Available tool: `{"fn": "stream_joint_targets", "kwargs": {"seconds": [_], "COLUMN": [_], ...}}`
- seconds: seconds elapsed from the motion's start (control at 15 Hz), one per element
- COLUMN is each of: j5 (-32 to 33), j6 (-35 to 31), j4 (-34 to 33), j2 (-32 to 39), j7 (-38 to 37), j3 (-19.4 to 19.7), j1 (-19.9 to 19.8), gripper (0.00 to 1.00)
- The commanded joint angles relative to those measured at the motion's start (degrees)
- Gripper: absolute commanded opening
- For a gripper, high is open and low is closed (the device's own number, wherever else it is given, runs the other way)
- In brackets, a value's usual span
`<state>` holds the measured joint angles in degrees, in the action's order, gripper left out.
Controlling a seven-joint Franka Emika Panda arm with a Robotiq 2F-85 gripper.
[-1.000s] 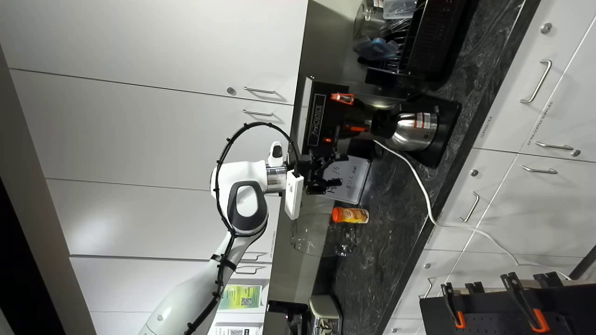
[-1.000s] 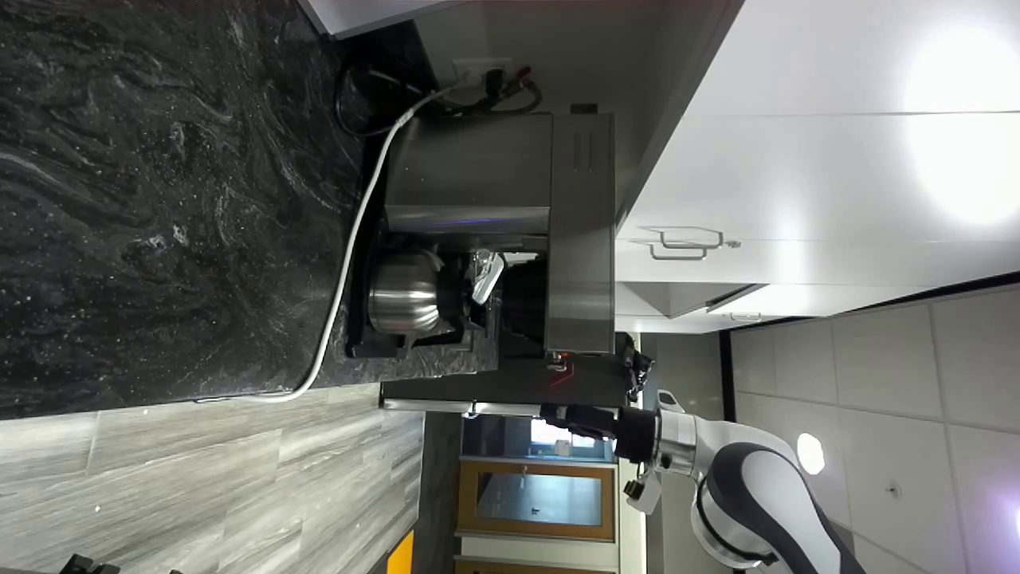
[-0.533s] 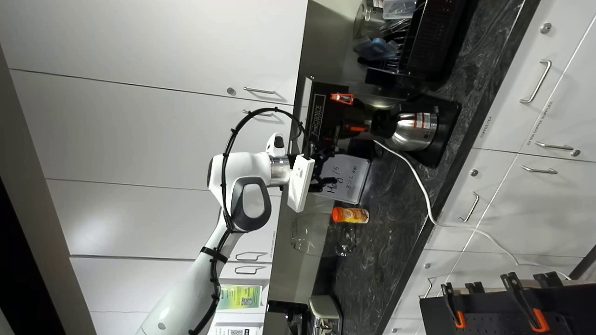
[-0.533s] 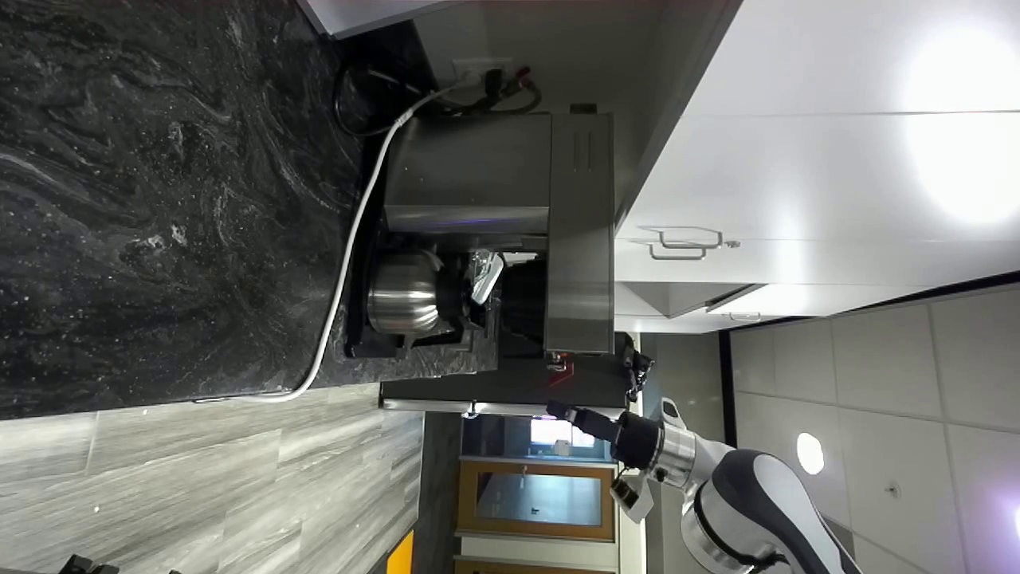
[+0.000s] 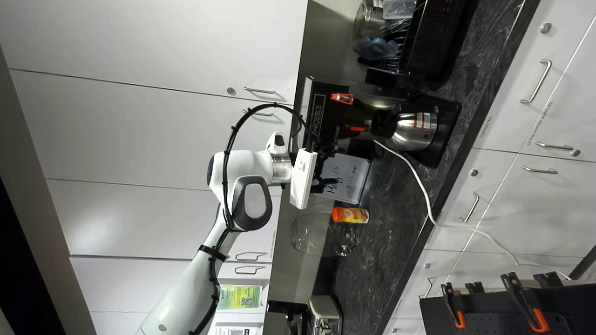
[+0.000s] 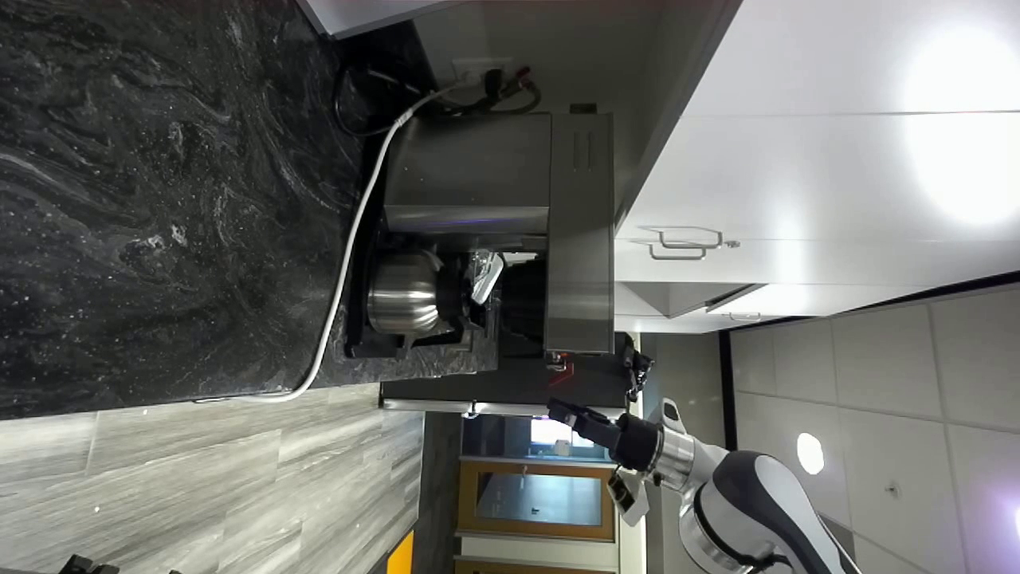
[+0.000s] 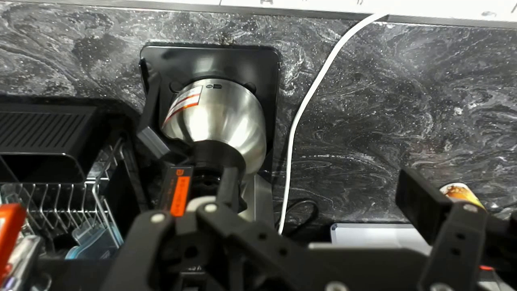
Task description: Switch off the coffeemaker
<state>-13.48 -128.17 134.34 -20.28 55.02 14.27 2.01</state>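
Coffeemaker (image 5: pixel 358 111) upright on the counter (image 7: pixel 383 121), just beside the dish rack (image 5: pixel 430 37). My gripper (image 7: pixel 317 186) is near the machine's end farther from the rack: fingers (image 7: pixel 422 202) spread wide, nothing between them. An exterior view shows a gap between fingertips (image 6: pixel 562 410) and machine, so no contact, I judge. White cord (image 7: pixel 293 131) lies on the carafe (image 7: pixel 220 117) side away from the rack.

Handling: body looks heavy and rigid; a light push should not shift it, a hard one might slide it. No grip needed. Can't make out the switch; probably on the front panel (image 5: pixel 318 118), at the end away from the rack, behind my gripper. Expect something small and stiff: bring the fingers together, press square with the tips. Avoid the carafe, smooth metal, likely slippery, perhaps hot. Avoid the orange-marked handle (image 7: pixel 179 198) too; it may pull loose.
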Motion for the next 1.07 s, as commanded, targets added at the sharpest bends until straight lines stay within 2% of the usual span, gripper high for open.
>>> {"fn": "stream_joint_targets", "kwargs": {"seconds": [0.0,0.13,0.2,0.33,0.93,1.0], "j5": [-0.62,-0.48,-0.69,-0.70,-3.33,-3.75], "j6": [-0.03,-1.37,-1.66,-3.09,-9.92,-10.70], "j4": [-0.11,0.25,0.32,0.58,0.44,0.45], "j2": [0.16,-0.15,-0.29,-0.68,-0.44,-0.37], "j7": [0.43,0.73,0.85,1.31,5.05,5.39], "j3": [-0.55,-0.59,-0.48,-0.36,1.21,1.18], "j1": [-0.56,-0.64,-0.62,-0.67,0.40,0.34], "gripper": [1.00,0.97,0.73,0.70,0.01,0.00]}}
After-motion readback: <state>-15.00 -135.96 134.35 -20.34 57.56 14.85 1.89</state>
